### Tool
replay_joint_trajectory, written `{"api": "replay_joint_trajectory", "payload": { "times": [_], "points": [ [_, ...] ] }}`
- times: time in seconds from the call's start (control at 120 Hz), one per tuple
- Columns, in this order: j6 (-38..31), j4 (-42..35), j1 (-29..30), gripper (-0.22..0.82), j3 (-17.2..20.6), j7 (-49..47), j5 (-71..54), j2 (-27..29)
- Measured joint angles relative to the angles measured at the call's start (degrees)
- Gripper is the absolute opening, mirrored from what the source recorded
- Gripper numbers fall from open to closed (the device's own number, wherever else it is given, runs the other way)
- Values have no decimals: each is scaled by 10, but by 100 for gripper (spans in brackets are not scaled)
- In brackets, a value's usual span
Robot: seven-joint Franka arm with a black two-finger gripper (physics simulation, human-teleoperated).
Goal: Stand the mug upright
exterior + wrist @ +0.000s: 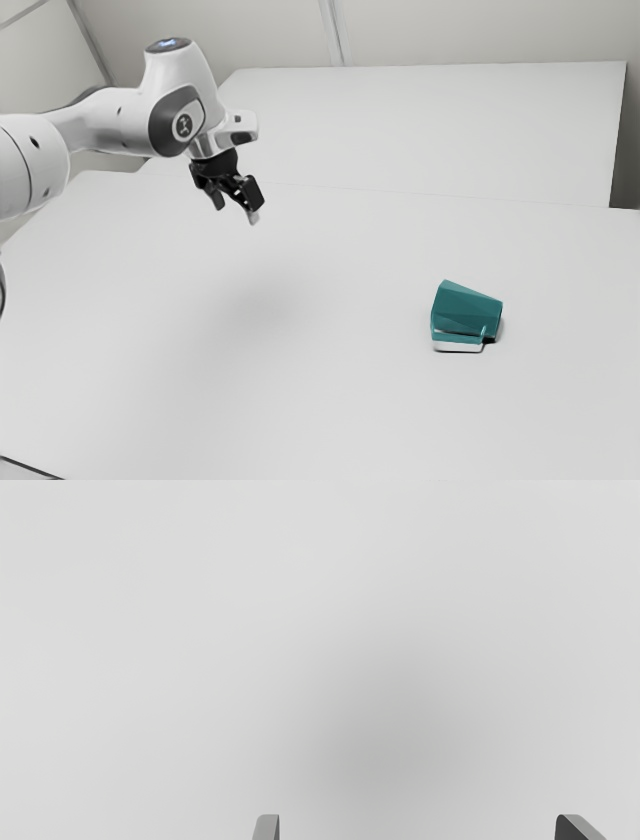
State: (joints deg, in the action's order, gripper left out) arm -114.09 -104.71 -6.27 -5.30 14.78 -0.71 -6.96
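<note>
Teal Mug Lies Tipped Over, Open Claw High and Well Apart

From where I stand, the mug (pixel 466 309) is down on its side on the pale table (pixel 330 410), over toward the exterior view's right, its broader end facing the exterior view's left. A strip of teal and white (pixel 457 346) runs low along the near side of it; I can't make out which part of the mug that is.

The white arm (pixel 110 120) reaches in from the exterior view's left, and its black claw (pixel 236 211) hangs above the table, tilted, well apart from the mug. The claw is wide open and has hold of nothing: in the wrist view the two fingertips (pixel 266 827) stand far from each other, with bare tabletop between and beyond them. A soft, blurry shadow (pixel 262 305) lies on the table below the claw.
</note>
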Motion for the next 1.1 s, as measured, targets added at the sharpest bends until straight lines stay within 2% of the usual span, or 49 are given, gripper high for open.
{"api": "replay_joint_trajectory", "payload": {
  "times": [0.142,0.275,0.483,0.742,1.1],
  "points": [
    [-16,-15,-18,60,-4,-10,12,14],
    [-32,-42,-42,60,-4,-19,93,25],
    [-75,-131,-93,60,-7,-28,226,46],
    [-128,-162,-172,60,-8,-17,393,8],
    [-180,-156,-207,60,-8,41,558,-50]
  ]
}}
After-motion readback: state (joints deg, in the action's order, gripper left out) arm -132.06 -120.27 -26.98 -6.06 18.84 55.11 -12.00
